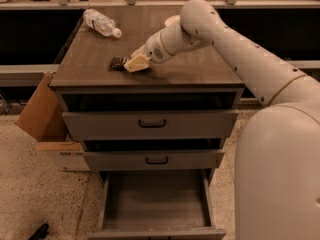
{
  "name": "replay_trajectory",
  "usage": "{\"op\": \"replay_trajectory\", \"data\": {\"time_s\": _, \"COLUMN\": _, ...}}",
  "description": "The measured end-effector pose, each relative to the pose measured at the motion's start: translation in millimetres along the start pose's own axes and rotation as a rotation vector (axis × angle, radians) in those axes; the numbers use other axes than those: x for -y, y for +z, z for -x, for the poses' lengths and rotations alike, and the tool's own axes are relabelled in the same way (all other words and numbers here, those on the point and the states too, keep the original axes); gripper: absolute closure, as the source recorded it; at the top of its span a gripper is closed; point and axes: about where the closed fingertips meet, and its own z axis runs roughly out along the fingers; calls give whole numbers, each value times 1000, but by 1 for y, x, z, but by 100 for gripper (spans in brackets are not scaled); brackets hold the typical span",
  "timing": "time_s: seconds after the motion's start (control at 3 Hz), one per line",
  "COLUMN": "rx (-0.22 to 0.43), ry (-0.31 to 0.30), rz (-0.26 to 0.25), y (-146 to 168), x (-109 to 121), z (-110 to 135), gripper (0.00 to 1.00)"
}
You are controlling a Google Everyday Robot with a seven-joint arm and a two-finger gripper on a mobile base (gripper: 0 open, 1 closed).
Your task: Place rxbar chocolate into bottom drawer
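Clutter on the table (195,71) is slight: one clear plastic bottle (100,22) lies on its side near the back left corner, well apart from the one rxbar chocolate (117,62), which lies flat on the wood towards the front left. The claw (136,63) rests low on the table at the bar's right end, touching or covering it; whether it is clenched on the bar or released I cannot tell. The single white arm (240,49) reaches in from the right across the back of the table, and the robot's broad pale body (280,174) fills the lower right, just right of the cabinet.

Three grey drawers sit below. The top drawer (110,126) and the middle drawer (115,160) each carry one dark handle, two in all, and both stand slightly pulled out. The bottom drawer (155,199) is drawn far out, its plain grey floor bare, with nothing between it and the table's front edge except those two drawer fronts above.

One cardboard box (42,111) leans against the cabinet's left side. One small dark thing (37,231) lies on the speckled floor at the lower left.
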Motion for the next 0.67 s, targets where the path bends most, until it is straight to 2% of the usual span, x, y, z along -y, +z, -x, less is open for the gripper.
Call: {"op": "replay_trajectory", "data": {"time_s": 0.67, "rx": 0, "ry": 0, "rz": 0, "y": 0, "x": 0, "z": 0, "gripper": 100}}
